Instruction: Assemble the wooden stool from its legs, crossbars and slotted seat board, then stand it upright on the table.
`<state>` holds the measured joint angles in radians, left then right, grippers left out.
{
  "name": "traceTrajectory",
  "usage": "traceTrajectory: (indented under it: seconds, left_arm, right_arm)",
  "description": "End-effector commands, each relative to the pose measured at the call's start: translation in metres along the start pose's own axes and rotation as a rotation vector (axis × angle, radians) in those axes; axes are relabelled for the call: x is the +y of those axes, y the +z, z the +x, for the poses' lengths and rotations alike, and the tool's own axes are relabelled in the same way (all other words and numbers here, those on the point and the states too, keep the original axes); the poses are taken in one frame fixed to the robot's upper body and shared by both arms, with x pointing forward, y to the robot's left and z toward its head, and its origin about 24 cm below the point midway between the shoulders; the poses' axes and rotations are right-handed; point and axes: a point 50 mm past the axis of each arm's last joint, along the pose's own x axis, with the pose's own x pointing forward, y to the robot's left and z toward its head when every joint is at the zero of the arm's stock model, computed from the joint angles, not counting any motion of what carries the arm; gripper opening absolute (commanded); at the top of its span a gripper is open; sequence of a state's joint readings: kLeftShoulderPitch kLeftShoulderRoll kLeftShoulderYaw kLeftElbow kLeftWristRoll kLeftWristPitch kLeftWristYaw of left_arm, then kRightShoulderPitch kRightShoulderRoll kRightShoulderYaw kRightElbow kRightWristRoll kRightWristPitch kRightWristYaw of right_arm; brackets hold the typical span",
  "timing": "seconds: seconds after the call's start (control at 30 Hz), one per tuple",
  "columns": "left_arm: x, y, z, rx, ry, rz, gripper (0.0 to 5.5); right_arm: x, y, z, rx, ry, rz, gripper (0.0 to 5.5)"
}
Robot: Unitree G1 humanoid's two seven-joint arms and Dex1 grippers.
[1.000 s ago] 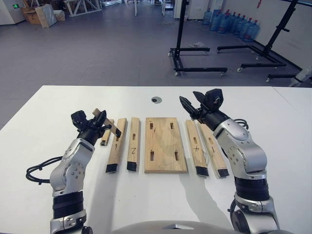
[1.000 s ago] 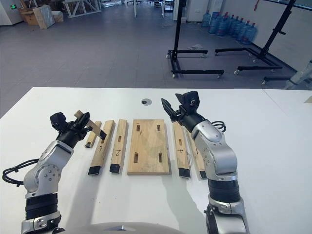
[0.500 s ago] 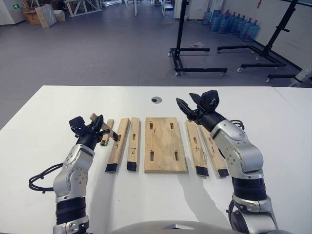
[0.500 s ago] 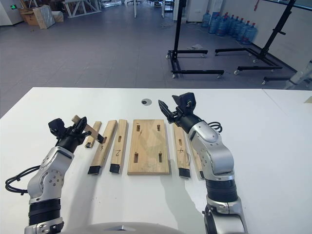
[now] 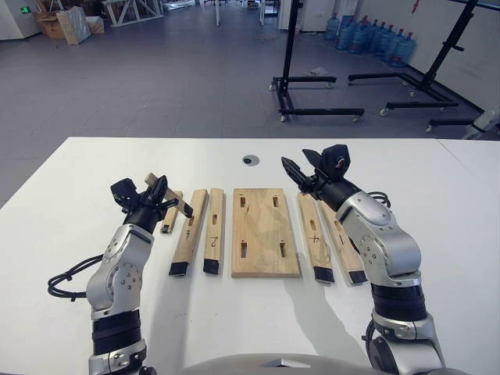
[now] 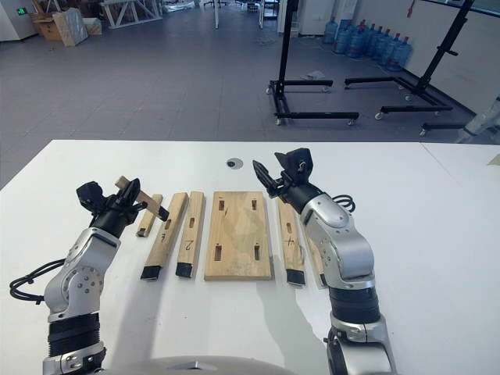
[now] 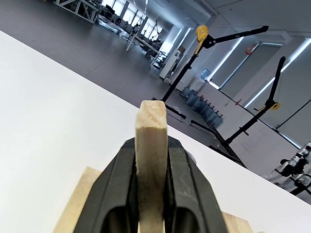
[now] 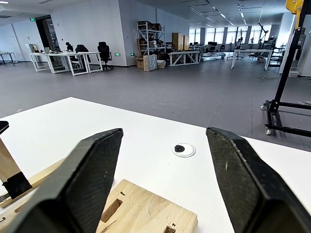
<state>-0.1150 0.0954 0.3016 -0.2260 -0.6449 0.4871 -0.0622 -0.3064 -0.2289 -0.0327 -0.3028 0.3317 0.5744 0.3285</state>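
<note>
Seat board (image 5: 264, 230) lies flat mid-worktop (image 5: 94, 180), four slots facing up, long side running away from the robot. Two legs lie on each side of it, parallel to it, with their black-capped ends toward the robot:
- Left side: inner left leg (image 5: 214, 229) lies just beside the board. Outer left leg (image 5: 187, 232) is next to that, angled slightly.
- Right side: inner right leg (image 5: 312, 236) lies just beside the board. Outer right leg (image 5: 344, 251) is next to it, its far part hidden under the right arm.

Left hand (image 5: 158, 200) is left of the outer left leg and raised off the worktop. It is clamped on a crossbar (image 7: 151, 131), with both fingers (image 7: 119, 184) tight against the wood. The crossbar is tilted, its pale end pointing up and away and its dark end down over the far part of the outer left leg. Cannot tell if it touches the leg.

Second crossbar (image 5: 168, 223), a short one, lies flat on the worktop between the left hand and the outer left leg.

Right hand (image 5: 301, 162) is spread wide and holds nothing. It hangs above the worktop just past the far ends of the right legs, near the board's far right corner.

Round grommet (image 5: 251, 159) is set in the worktop beyond the board's far edge.
</note>
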Motion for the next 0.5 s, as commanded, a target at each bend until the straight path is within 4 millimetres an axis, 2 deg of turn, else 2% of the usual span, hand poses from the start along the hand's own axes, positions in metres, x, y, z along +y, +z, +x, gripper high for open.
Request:
traceTrajectory:
  seconds: [0.03, 0.5]
  left_arm:
    - [-0.0031, -0.0029, 0.0017, 0.013, -0.002, 0.002, 0.38]
    - [0.0054, -0.0099, -0.0032, 0.03, 0.027, 0.023, 0.38]
  right_arm:
    - [0.0008, 0.0043, 0.0024, -0.016, 0.001, -0.01, 3.15]
    - [0.0021, 0.0028, 0.0024, -0.011, 0.007, -0.006, 3.15]
